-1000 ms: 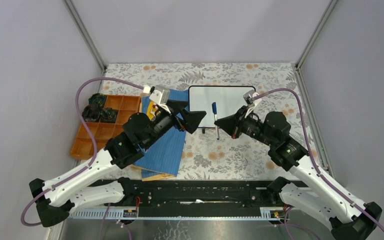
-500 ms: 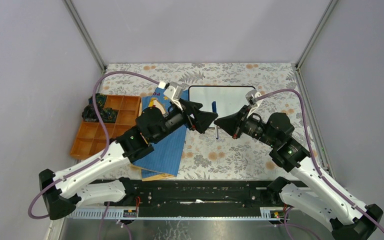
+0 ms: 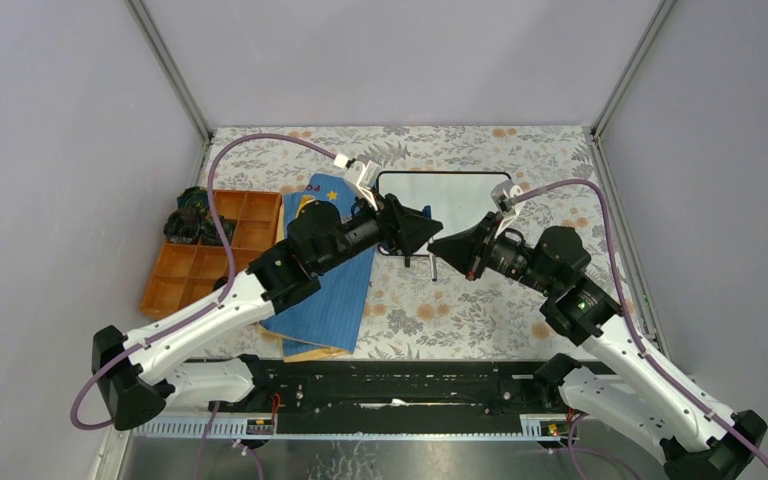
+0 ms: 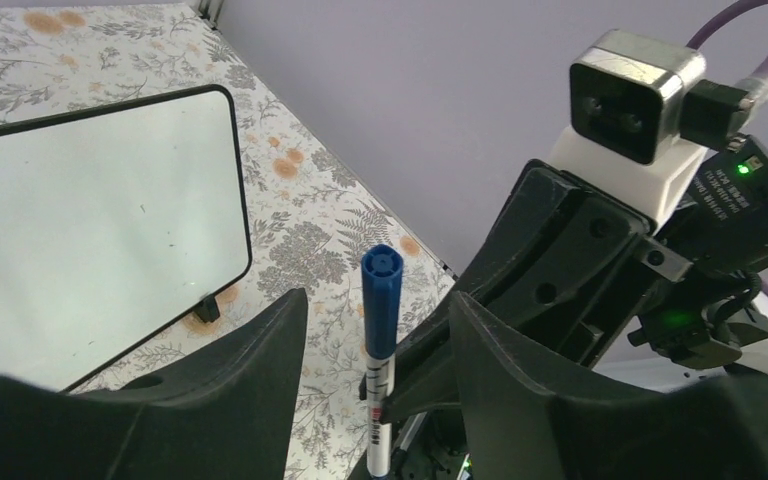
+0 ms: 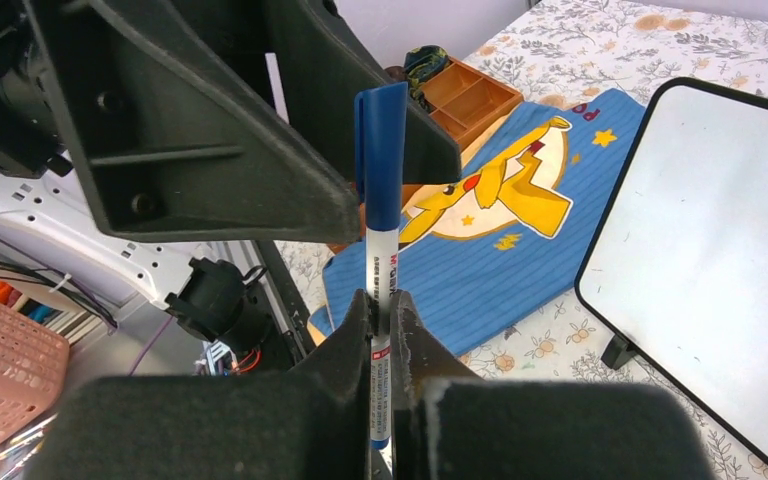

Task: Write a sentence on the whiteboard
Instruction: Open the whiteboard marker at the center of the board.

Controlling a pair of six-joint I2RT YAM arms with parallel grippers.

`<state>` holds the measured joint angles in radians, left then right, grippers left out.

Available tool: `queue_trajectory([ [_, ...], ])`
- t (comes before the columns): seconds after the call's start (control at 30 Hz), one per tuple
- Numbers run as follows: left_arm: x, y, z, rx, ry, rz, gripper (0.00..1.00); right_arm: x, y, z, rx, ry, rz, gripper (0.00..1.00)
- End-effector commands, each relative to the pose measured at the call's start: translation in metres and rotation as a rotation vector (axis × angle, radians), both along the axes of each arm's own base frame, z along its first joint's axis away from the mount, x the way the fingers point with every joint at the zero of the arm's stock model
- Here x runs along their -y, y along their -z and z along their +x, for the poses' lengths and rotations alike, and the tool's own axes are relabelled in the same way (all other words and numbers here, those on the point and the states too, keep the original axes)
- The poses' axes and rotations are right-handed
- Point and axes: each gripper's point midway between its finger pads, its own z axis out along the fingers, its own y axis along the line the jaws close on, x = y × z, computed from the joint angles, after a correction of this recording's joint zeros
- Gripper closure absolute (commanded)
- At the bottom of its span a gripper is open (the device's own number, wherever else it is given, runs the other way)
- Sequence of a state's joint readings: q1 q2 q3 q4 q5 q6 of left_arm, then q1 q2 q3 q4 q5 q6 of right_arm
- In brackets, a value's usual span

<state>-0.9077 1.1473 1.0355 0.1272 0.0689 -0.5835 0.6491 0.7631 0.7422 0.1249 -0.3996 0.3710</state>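
My right gripper (image 5: 380, 312) is clamped on the white barrel of the marker (image 5: 381, 225), whose blue capped end sticks up past the fingertips. My left gripper (image 4: 375, 300) faces it with jaws spread, the cap standing in the gap between them and touching neither finger. The whiteboard (image 3: 442, 190) sits on the floral tabletop (image 3: 520, 150) just beyond both grippers, its face plain white. Its left edge is beside the blue cloth (image 3: 332, 290).
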Motion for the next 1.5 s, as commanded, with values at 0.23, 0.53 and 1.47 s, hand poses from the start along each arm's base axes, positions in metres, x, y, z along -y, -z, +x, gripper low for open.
queue_trajectory([
  [0.23, 0.004, -0.024, -0.001, 0.006, 0.042, -0.101, 0.6, 0.0, -0.033, -0.012, 0.082, -0.042, 0.055, 1.0],
  [0.53, 0.006, -0.023, -0.004, 0.003, 0.06, -0.111, 0.87, -0.002, -0.037, -0.015, 0.067, -0.059, 0.073, 1.0],
  [1.47, -0.036, -0.057, -0.047, 0.12, 0.126, -0.275, 1.0, -0.035, -0.072, -0.046, -0.149, -0.367, 0.335, 0.36],
])
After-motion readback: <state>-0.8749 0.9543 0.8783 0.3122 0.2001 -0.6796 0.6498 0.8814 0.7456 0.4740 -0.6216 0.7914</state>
